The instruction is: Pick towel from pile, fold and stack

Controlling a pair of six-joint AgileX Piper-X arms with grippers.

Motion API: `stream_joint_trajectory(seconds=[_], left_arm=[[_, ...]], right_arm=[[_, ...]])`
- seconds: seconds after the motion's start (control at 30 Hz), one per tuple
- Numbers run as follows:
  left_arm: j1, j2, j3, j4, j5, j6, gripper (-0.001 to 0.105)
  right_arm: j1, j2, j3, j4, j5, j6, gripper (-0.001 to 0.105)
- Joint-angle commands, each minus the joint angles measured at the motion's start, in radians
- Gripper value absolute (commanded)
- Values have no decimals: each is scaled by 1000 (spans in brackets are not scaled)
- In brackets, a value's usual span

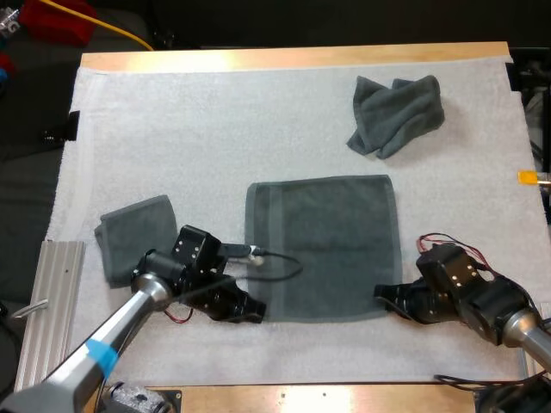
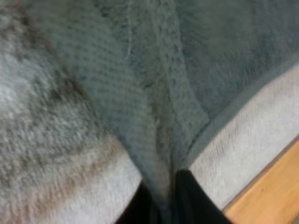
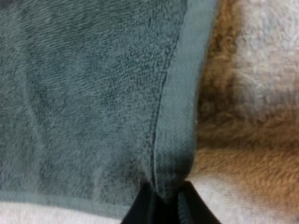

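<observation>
A dark grey-green towel (image 1: 323, 245) lies spread flat in the middle of the white mat (image 1: 215, 129). My left gripper (image 1: 256, 311) is at its near left corner, and in the left wrist view its fingers (image 2: 187, 196) pinch the towel (image 2: 154, 116) edge between them. My right gripper (image 1: 385, 297) is at the near right corner; its fingers (image 3: 189, 205) press on the towel (image 3: 93, 93) hem from both sides. A folded towel (image 1: 133, 237) lies at the left of the mat. A crumpled towel (image 1: 398, 114) sits at the far right.
A ribbed metal rail (image 1: 47, 310) lies along the mat's left near edge. The wooden table edge (image 1: 327, 397) runs along the front, close behind both grippers.
</observation>
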Motion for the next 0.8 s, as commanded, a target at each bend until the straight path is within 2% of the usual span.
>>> stream_joint_trajectory(seconds=[0.0, 0.13, 0.3, 0.4, 0.6, 0.77], left_arm=[[-26, -23, -1, 28, -24, 6, 0], [-94, -60, -1, 54, -42, 6, 0], [-172, -106, -1, 112, -160, -2, 0], [-212, -132, -1, 142, -196, -11, 0], [-304, -188, -1, 193, -204, -38, 0], [-311, -185, -1, 175, -196, -61, 0]], right_arm=[[18, -9, -12, 47, 21, -15, 1], [62, -31, -23, 97, 66, -15, 1], [137, -68, -36, 201, 133, -19, 1], [186, -90, -36, 231, 152, -16, 1], [266, -124, -36, 289, 182, 11, 1], [273, -124, -36, 266, 197, 74, 1]])
